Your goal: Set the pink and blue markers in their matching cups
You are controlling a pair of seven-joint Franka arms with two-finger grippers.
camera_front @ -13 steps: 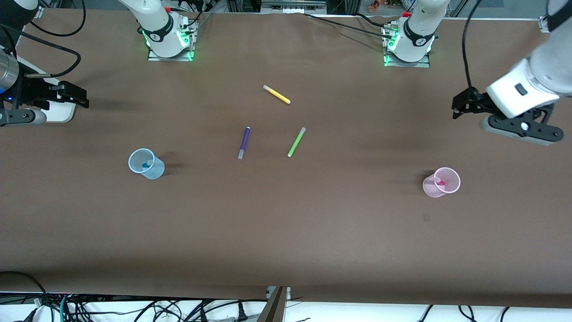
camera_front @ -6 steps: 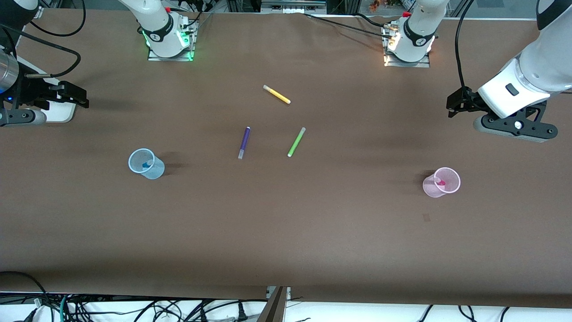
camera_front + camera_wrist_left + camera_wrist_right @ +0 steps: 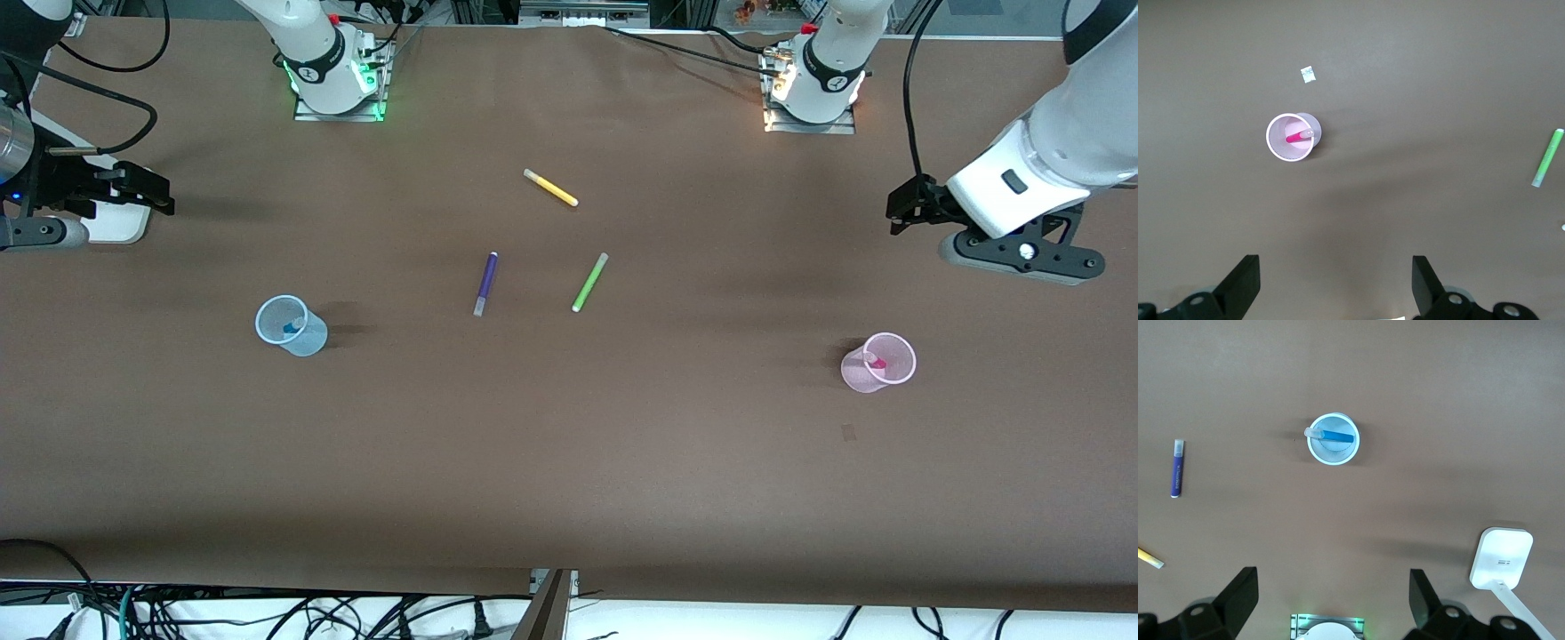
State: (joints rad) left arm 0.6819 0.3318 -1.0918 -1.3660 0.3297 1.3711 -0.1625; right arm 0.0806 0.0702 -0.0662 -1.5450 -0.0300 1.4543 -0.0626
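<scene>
The pale blue cup (image 3: 308, 340) stands toward the right arm's end of the table with the blue marker (image 3: 289, 330) inside it, leaning on the rim. The pale pink cup (image 3: 853, 373) stands toward the left arm's end with the pink marker (image 3: 878, 363) inside it. My left gripper (image 3: 903, 210) is open and empty, up above the table. Its wrist view shows the pink cup (image 3: 1313, 124) and pink marker (image 3: 1296, 137). My right gripper (image 3: 147, 192) is open and empty, waiting above the table's edge. Its wrist view shows the blue cup (image 3: 1353, 447) and blue marker (image 3: 1336, 436).
A purple pen (image 3: 484, 283), a lime-green pen (image 3: 589, 282) and a yellow pen (image 3: 551, 188) lie loose at mid-table. A white flat object (image 3: 1501, 557) lies under the right gripper. A small paper scrap (image 3: 1307, 74) lies near the pink cup.
My left arm has shifted slightly toward the table's middle. The light at its base went from green to pale yellow. The cups, markers and right arm have not moved.
</scene>
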